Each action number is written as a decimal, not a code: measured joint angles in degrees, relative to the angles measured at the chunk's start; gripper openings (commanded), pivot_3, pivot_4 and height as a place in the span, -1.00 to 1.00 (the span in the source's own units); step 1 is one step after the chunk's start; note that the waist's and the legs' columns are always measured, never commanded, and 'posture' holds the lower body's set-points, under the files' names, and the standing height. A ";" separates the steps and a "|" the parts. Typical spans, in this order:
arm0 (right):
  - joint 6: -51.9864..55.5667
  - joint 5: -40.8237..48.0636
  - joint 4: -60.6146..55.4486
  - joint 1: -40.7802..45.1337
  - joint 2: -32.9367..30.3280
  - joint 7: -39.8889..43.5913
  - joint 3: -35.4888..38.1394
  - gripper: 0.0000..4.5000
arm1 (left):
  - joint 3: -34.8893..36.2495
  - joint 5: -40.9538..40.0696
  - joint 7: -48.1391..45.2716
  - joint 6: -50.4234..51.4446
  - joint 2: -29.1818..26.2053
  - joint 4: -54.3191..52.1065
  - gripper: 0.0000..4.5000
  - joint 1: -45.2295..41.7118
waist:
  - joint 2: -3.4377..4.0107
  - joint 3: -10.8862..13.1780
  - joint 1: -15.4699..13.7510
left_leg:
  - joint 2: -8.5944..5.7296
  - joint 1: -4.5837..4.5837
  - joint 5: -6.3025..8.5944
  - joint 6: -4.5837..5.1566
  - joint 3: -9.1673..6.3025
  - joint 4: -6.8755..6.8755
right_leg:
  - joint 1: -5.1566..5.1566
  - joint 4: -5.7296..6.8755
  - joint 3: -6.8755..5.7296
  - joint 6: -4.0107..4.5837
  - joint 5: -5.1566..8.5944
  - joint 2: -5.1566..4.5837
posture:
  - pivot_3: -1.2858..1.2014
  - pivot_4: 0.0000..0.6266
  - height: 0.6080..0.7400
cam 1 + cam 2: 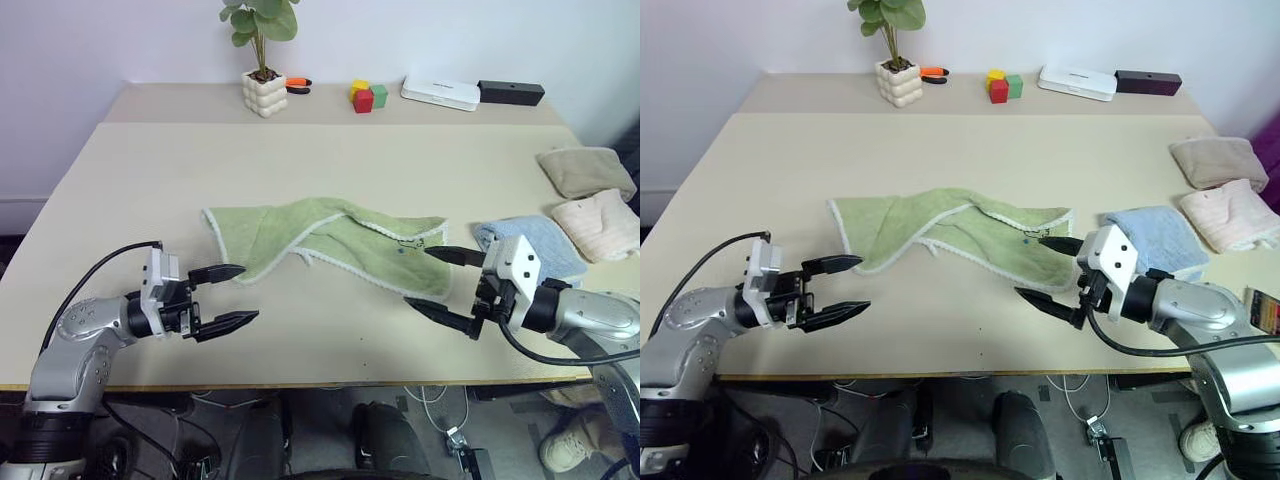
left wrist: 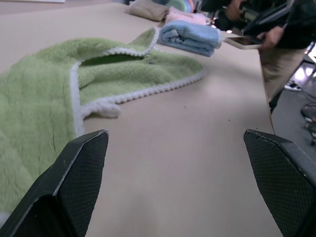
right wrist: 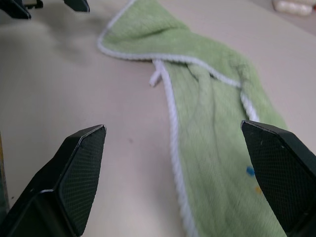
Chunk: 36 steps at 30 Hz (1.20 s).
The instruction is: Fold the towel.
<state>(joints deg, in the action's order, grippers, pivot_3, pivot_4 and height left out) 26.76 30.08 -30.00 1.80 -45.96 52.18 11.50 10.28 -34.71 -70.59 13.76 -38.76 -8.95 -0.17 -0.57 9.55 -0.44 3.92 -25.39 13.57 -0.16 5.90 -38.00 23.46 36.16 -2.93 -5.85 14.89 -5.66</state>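
L claw (image 1: pixel 226 297) open | R claw (image 1: pixel 442 282) open | towel (image 1: pixel 330 240) crumpled btwn, untouched

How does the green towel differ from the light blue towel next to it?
The green towel lies crumpled and spread out, with white stitched edging showing; the light blue towel is folded into a compact stack. The green one covers more table. Both are soft terry cloth lying on it.

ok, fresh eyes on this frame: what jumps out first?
The light green towel lies crumpled and twisted mid-table, not yet folded. The left gripper and right gripper hover open at its two ends, holding nothing. Off to the robot's right sit folded towels: light blue, pale pink and beige.
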 measured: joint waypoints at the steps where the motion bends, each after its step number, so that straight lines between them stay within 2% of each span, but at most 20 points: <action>1: 0.00 0.00 0.00 0.05 0.00 0.01 -0.01 0.98 | 0.00 0.00 0.02 0.01 0.00 -0.07 1.00 0.05 | 0.00 0.00 -0.04 | 0.00 0.00 0.00 0.00 0.00 0.00 | 0.00 0.00 0.00 0.00 0.00 0.00 | 0.03 -0.52 0.92; 7: -0.51 -0.40 2.11 4.30 2.56 -0.36 -4.83 0.98 | 0.86 -0.84 1.43 1.23 -1.28 -2.36 1.00 1.34 | -0.01 0.00 -0.29 | 0.00 0.00 0.00 0.00 0.02 0.00 | 0.01 -0.03 0.00 0.02 0.00 0.00 | 0.03 -0.52 0.92; 12: -1.24 -1.56 2.44 5.68 4.75 -2.28 -6.97 0.98 | 1.96 -0.88 -0.78 0.86 -3.80 1.27 1.00 -2.73 | 0.01 0.01 -0.17 | -0.01 0.00 0.00 0.00 0.06 0.00 | 0.02 -0.02 -0.01 0.02 0.00 0.00 | 0.03 -0.52 0.92; 19: -6.77 -5.49 9.08 12.91 11.15 -3.36 -11.90 0.98 | 2.56 -0.80 -6.64 0.06 -8.24 6.37 1.00 -7.40 | 0.01 0.02 0.13 | -0.01 -0.03 0.00 0.00 0.09 0.04 | 0.05 0.01 -0.03 -0.01 -0.02 0.02 | 0.03 -0.52 0.92; 25: -10.97 -9.17 12.03 14.59 14.42 -5.32 -13.60 0.98 | 0.20 7.13 -6.19 -8.25 -7.71 15.48 1.00 -14.10 | 0.02 0.02 -0.23 | -0.04 -0.05 -0.01 0.00 0.12 0.01 | 0.01 0.00 -0.03 -0.02 -0.02 0.02 | 0.03 -0.52 0.92; 27: -11.57 -9.40 12.07 14.73 16.01 -6.11 -14.01 0.98 | -2.87 9.51 -5.10 -9.85 -4.79 15.83 1.00 -16.11 | 0.01 0.02 -0.31 | -0.05 -0.05 -0.01 0.00 0.10 0.00 | -0.01 0.03 -0.04 -0.11 -0.07 0.02 | 0.03 -0.52 0.92; 30: -12.52 -10.19 12.07 14.76 17.53 -7.40 -14.64 0.98 | -8.13 15.35 -5.45 -15.00 -4.34 20.02 1.00 -18.57 | 0.00 0.01 -0.05 | -0.03 -0.04 -0.02 -0.01 0.12 0.01 | 0.04 0.06 -0.04 -0.16 -0.10 0.05 | 0.03 -0.52 0.92; 36: -13.56 -12.10 11.93 14.53 20.28 -10.57 -15.87 0.98 | -12.11 21.62 -5.16 -20.52 -3.23 29.75 1.00 -26.64 | 0.01 0.02 -0.12 | -0.03 -0.05 -0.02 -0.01 0.14 0.01 | 0.05 0.10 -0.03 -0.19 -0.12 0.07 | 0.03 -0.52 0.92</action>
<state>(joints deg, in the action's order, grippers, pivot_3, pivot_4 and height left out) 13.20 17.97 -18.07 16.33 -25.68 41.61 -4.37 -1.83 -13.09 -75.75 -6.76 -41.99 20.80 -26.81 -0.56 9.57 -0.56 3.89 -25.44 13.55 -0.17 6.04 -37.99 23.51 36.26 -2.96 -6.04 14.78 -5.59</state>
